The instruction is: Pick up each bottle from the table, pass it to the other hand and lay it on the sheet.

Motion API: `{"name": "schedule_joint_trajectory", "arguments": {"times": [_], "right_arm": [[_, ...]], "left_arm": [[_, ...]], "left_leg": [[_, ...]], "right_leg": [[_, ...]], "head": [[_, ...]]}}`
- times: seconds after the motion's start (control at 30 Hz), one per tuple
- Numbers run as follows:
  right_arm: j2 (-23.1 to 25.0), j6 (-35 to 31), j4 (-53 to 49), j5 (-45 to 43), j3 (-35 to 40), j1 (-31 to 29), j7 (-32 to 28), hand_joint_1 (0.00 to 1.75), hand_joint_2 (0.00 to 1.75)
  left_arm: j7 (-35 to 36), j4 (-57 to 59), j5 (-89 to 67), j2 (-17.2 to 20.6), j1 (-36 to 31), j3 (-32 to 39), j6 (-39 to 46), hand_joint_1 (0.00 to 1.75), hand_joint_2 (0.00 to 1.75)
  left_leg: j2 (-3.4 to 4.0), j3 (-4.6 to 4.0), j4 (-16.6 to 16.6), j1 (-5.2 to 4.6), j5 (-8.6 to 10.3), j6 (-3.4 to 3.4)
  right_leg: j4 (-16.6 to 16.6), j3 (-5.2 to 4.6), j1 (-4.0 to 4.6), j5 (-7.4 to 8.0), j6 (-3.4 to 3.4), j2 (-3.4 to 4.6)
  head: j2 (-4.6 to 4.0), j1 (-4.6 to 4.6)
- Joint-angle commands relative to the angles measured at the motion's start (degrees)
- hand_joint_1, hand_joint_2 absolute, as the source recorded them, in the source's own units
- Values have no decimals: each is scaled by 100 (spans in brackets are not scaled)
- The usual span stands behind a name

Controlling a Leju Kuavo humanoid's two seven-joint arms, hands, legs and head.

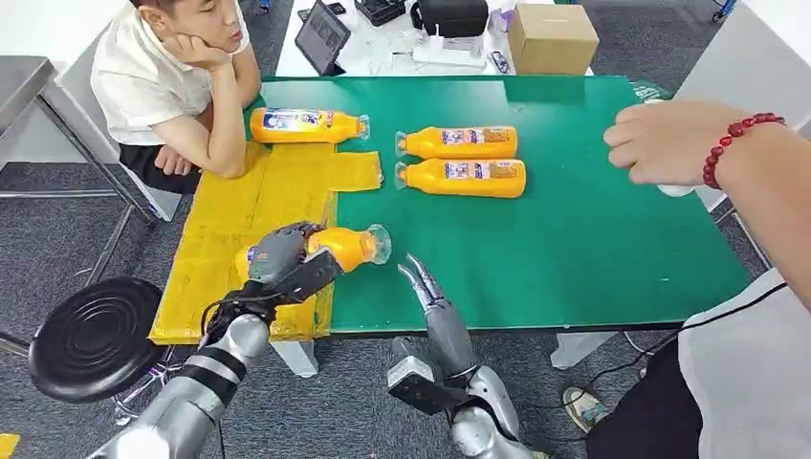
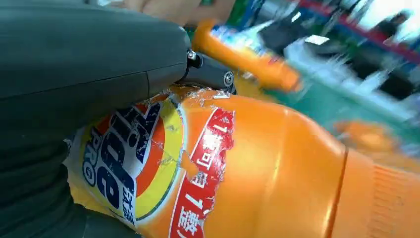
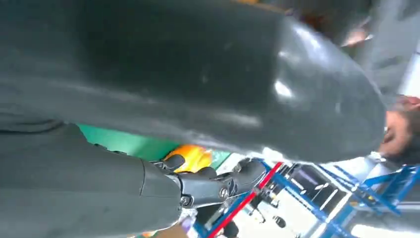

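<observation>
Green table (image 1: pixel 574 249): left hand (image 1: pixel 287 260) gripping orange bottle (image 1: pixel 352 246) over yellow sheet (image 1: pixel 239 220), ready for laying; right hand (image 1: pixel 421 282) empty, fingers apart.

Beside the yellow sheet (image 1: pixel 239 215), the green table (image 1: pixel 574 249) lies bare from its near edge up to two bottles (image 1: pixel 464 161) lying side by side. A person's hand (image 1: pixel 669 143) hangs over the far right; another person's elbow (image 1: pixel 225 158) rests on the sheet's far end.

Green counter (image 1: pixel 574 239); yellow sheet (image 1: pixel 239 210) w/ 1 orange bottle (image 1: pixel 306 125). Left robot hand (image 1: pixel 287 263) grips held bottle (image 1: pixel 352 246). Right robot hand (image 1: pixel 423 284) empty, fingers apart. 2 bottles (image 1: pixel 461 161) mid-counter.
</observation>
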Motion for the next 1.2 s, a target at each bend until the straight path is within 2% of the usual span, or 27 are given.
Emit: {"name": "schedule_joint_trajectory", "arguments": {"times": [0.03, 0.13, 0.17, 0.2, 0.23, 0.27, 0.3, 0.37, 0.4, 0.53, 0.67, 0.87, 1.2], "right_arm": [[155, -87, 1013, -379, 414, -396, -312, 0, 0], [176, -158, 1023, -489, 434, -342, -431, 0, 0], [190, -193, 1053, -561, 430, -339, -496, 0, 0], [204, -222, 1092, -599, 433, -346, -537, 0, 0], [218, -220, 1120, -635, 436, -353, -560, 0, 0], [232, -223, 1140, -682, 441, -358, -607, 0, 0], [249, -229, 1169, -724, 455, -367, -649, 0, 0], [256, -234, 1175, -739, 459, -369, -660, 0, 0], [263, -277, 1164, -849, 519, -381, -660, 0, 0], [233, -362, 1190, -1062, 659, -405, -660, 0, 0], [231, -364, 1189, -1064, 660, -405, -660, 0, 0], [221, -432, 1274, -1220, 704, -449, -660, 0, 0], [229, -510, 1283, -1261, 653, -410, -660, 0, 0]], "left_arm": [[462, 2615, -550, -135, -1102, -359, 254, 175, 175], [514, 2742, -512, -136, -1076, -271, 67, 175, 175], [532, 2786, -458, -150, -1095, -205, -56, 169, 175], [556, 2803, -380, -165, -1108, -116, -141, 148, 175], [576, 2818, -336, -172, -1121, -67, -207, 140, 175], [596, 2840, -299, -178, -1136, -30, -303, 79, 175], [621, 2856, -269, -175, -1153, 7, -392, 33, 175], [628, 2868, -266, -175, -1161, 11, -432, 33, 175], [682, 2901, -274, -164, -1184, 20, -615, 3, 175], [778, 2992, -390, -122, -1214, -90, -1194, 0, 175], [777, 2997, -389, -117, -1206, -90, -1196, 0, 175], [779, 3003, -529, -133, -1271, -261, -1626, 0, 175], [578, 2745, -307, -228, -1135, -66, -1405, 0, 175]], "left_leg": [[5, 28, -5, 10, -9, -12], [14, 34, -11, 7, -9, -11], [18, 40, -8, 11, -13, -15], [14, 29, -9, 7, -8, -11], [16, 36, -11, 9, -8, -13], [8, 17, -5, 4, -4, -7], [17, 29, -9, 8, -6, -12], [18, 30, -7, 4, -7, -10], [25, 43, -10, 11, -9, -17], [21, 56, -10, 6, -6, -13], [15, 50, -8, 5, -5, -11], [10, 56, -9, 4, -4, -10], [5, 60, -10, 3, -4, -10]], "right_leg": [[-7, 29, 11, -7, -14, 0], [-9, 32, 7, -6, -13, 11], [-9, 39, 11, -8, -18, 13], [-9, 28, 7, -4, -13, 10], [-12, 34, 9, -4, -16, 11], [-6, 17, 4, -2, -9, 6], [-10, 28, 9, -1, -15, 13], [-5, 27, 4, -2, -11, 14], [-10, 38, 12, 0, -18, 20], [-8, 50, 7, 0, -14, 17], [-4, 44, 5, -2, -11, 10], [-5, 54, 3, -2, -10, 10], [-6, 59, 3, -3, -10, 6]], "head": [[0, 0], [0, 0], [0, 0], [0, -2], [0, 2], [0, 2], [0, 2], [0, 0], [0, 0], [0, 0], [0, 0], [0, 0], [0, 0]]}}
